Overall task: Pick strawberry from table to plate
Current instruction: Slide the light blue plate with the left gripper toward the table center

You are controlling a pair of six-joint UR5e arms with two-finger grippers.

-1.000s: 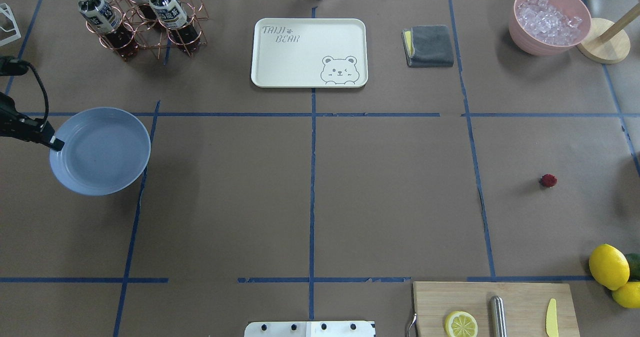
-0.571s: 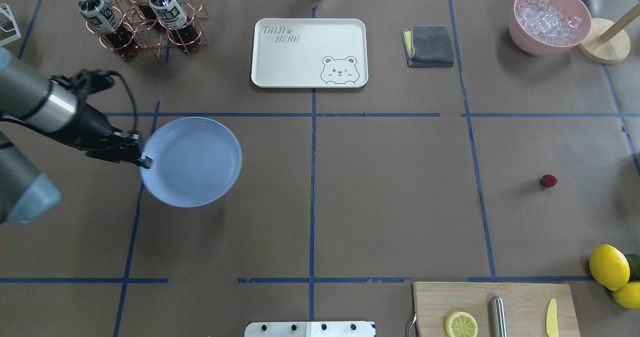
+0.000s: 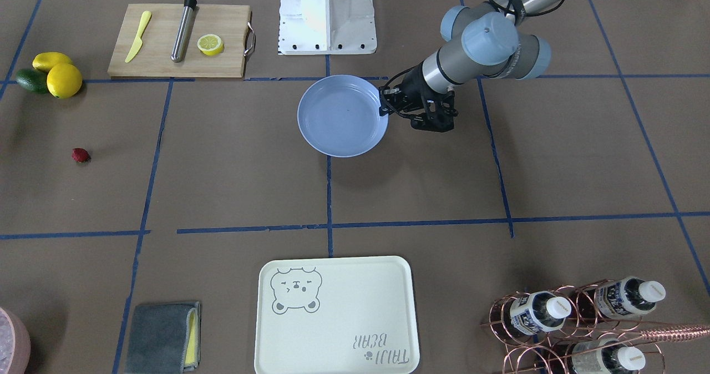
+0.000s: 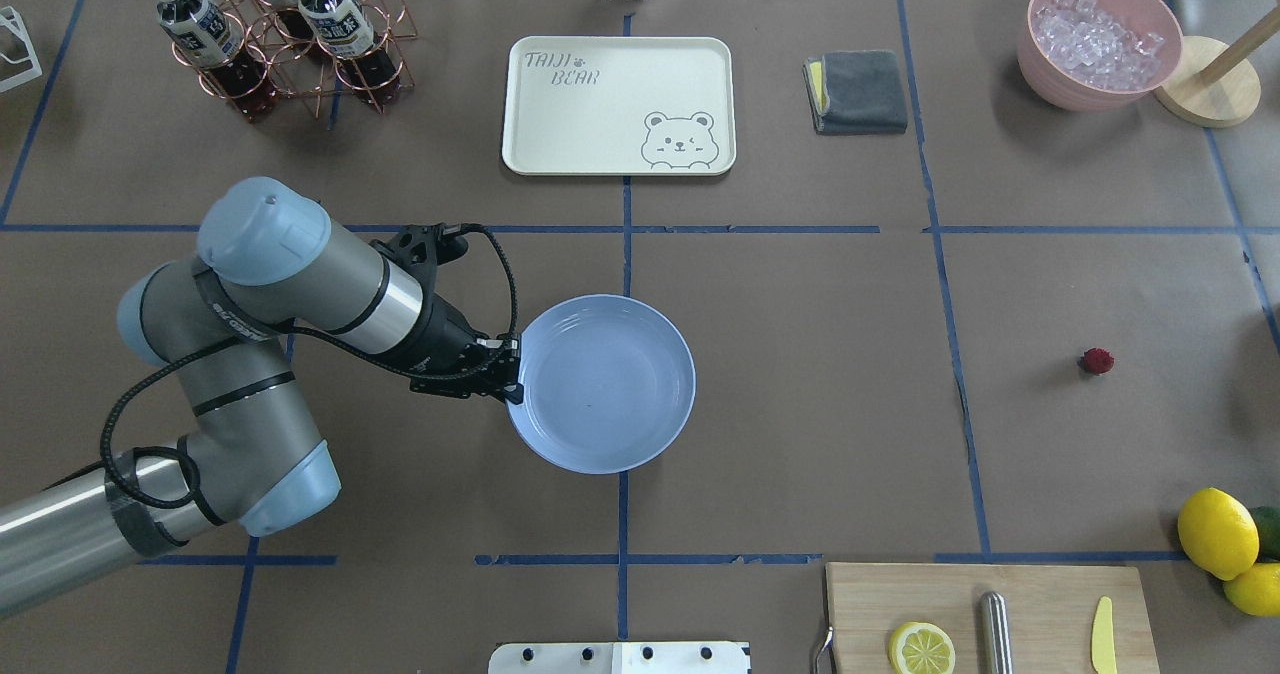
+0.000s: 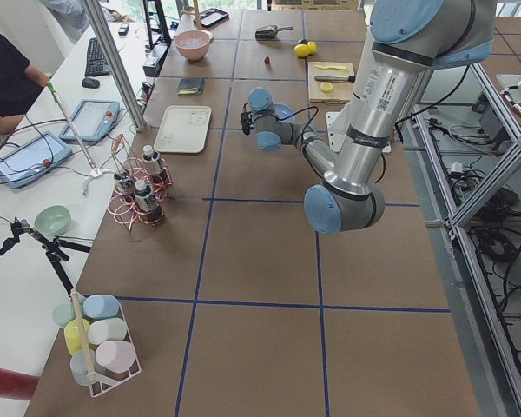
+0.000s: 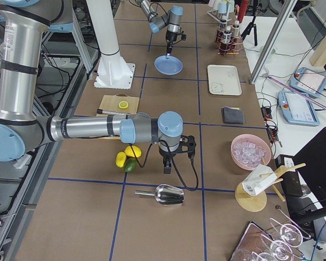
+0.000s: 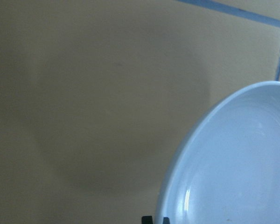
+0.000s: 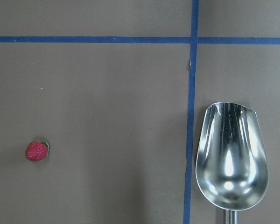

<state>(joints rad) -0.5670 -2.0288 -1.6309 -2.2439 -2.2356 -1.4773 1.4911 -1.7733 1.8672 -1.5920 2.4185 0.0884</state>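
Note:
The strawberry (image 4: 1097, 360), small and dark red, lies alone on the brown table (image 4: 800, 404) at the right; it also shows in the right wrist view (image 8: 37, 151) and the front view (image 3: 80, 155). My left gripper (image 4: 510, 379) is shut on the left rim of the light-blue plate (image 4: 605, 384) and holds it just above the table's middle, over its own shadow. The plate (image 7: 233, 158) fills the lower right of the left wrist view and has nothing in it. My right gripper (image 6: 167, 168) hangs over the table's right end; whether it is open or shut I cannot tell.
A cream bear tray (image 4: 618, 104) and a grey cloth (image 4: 858, 91) lie at the back. A bottle rack (image 4: 280, 34) stands back left, a pink ice bowl (image 4: 1098, 39) back right. A cutting board (image 4: 990, 614) and lemons (image 4: 1217, 532) lie front right. A steel scoop (image 8: 231, 154) lies right of the strawberry.
My left arm has swung right with the plate in its grip, from the table's left edge to the middle. The strawberry has stayed put.

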